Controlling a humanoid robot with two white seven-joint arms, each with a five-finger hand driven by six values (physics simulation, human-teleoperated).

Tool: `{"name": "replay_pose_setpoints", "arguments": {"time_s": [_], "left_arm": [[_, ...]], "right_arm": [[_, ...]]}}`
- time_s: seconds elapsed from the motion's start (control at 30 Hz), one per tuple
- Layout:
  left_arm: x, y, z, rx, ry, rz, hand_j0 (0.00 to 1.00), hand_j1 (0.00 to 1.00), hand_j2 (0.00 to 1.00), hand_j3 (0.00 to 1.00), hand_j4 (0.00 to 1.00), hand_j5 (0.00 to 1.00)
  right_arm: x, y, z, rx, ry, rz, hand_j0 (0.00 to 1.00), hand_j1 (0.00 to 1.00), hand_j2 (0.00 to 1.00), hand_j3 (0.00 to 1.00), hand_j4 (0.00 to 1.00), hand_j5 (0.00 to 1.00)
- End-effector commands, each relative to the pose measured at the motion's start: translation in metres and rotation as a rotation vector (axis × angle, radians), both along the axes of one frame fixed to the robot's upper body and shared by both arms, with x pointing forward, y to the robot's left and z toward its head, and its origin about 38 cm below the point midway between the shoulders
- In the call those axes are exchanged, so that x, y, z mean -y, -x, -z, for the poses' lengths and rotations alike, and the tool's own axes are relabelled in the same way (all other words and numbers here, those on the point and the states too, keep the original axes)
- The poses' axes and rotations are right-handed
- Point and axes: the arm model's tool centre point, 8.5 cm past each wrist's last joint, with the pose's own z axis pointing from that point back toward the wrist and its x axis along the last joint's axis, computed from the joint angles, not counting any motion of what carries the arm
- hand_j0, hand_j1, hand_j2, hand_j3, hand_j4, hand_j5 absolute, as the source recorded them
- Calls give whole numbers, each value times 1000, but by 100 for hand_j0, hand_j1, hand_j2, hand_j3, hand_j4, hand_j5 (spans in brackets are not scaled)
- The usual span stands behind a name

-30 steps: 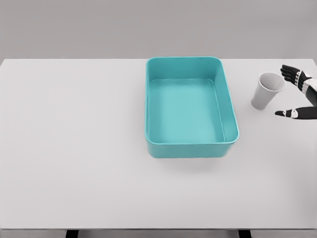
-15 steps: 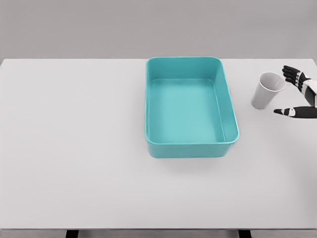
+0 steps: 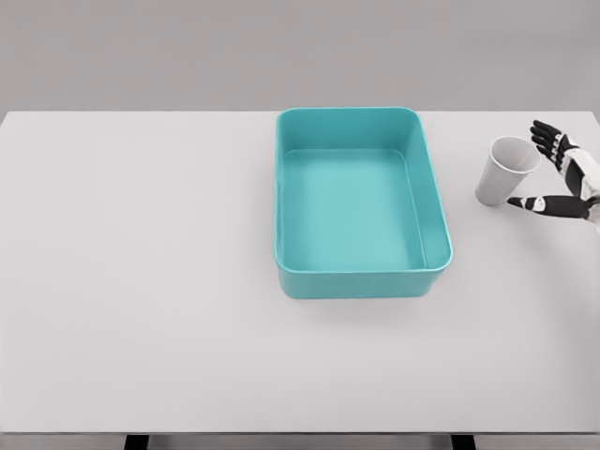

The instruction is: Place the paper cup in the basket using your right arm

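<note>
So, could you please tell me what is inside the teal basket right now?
Nothing: the basket's teal floor shows bare. The paper cup stands outside, on the table to its right.

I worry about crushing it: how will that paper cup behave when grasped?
The paper cup looks thin-walled and empty, so probably light and easily dented. It narrows toward its base, so a sideways nudge from the right hand, open beside it, may tip it.
</note>
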Motion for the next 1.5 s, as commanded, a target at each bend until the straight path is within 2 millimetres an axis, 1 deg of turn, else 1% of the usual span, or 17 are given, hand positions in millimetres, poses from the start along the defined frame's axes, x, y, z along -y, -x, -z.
{"name": "replay_pose_setpoints", "arguments": {"time_s": [0.0, 0.23, 0.43, 0.63, 0.7, 0.8, 0.83, 0.87, 1.03, 1.07, 1.13, 1.3, 1.47], "left_arm": [[0, -1, 0, 1, 0, 1, 100, 100, 100, 100, 100, 100], [0, 0, 0, 1, 0, 1, 100, 100, 100, 100, 100, 100], [0, 0, 0, 0, 0, 0, 100, 100, 100, 100, 100, 100], [0, 0, 0, 1, 0, 1, 100, 100, 100, 100, 100, 100], [0, 0, 0, -2, 0, 0, 100, 100, 100, 100, 100, 100], [0, -1, 0, 2, 0, -1, 100, 100, 100, 100, 100, 100], [0, 0, 0, 0, 0, 0, 100, 100, 100, 100, 100, 100], [0, 0, 0, -1, 0, -1, 100, 100, 100, 100, 100, 100], [0, 0, 0, 1, 0, 1, 100, 100, 100, 100, 100, 100], [0, 0, 0, 0, 0, 0, 100, 100, 100, 100, 100, 100], [0, 0, 0, 0, 0, 0, 100, 100, 100, 100, 100, 100], [0, 0, 0, 0, 0, 0, 100, 100, 100, 100, 100, 100], [0, 0, 0, 0, 0, -1, 100, 100, 100, 100, 100, 100]], "right_arm": [[-1, -1, 5, -7, -12, 11, 100, 100, 100, 100, 100, 100], [-10, -5, 10, -8, -26, 9, 100, 100, 100, 100, 100, 100], [-15, -10, 7, 4, -31, 1, 100, 100, 100, 100, 100, 100], [-26, -16, 8, 13, -50, -10, 100, 100, 100, 100, 100, 100], [-26, -16, 12, 5, -51, -1, 100, 100, 100, 100, 100, 100], [-28, -18, 11, 10, -55, -3, 100, 100, 100, 100, 100, 100], [-28, -18, 11, 10, -55, -3, 99, 99, 99, 99, 99, 99], [-28, -18, 11, 11, -54, -5, 94, 94, 94, 94, 94, 94], [-28, -18, 11, 11, -54, -5, 76, 76, 76, 76, 76, 76], [-28, -18, 11, 11, -54, -5, 74, 74, 74, 74, 74, 74], [-28, -18, 11, 11, -53, -6, 66, 66, 66, 66, 66, 66], [-29, -21, 7, 18, -53, -9, 61, 61, 61, 61, 61, 61], [-28, -26, -5, 41, -47, -12, 61, 61, 61, 61, 61, 61]]}}
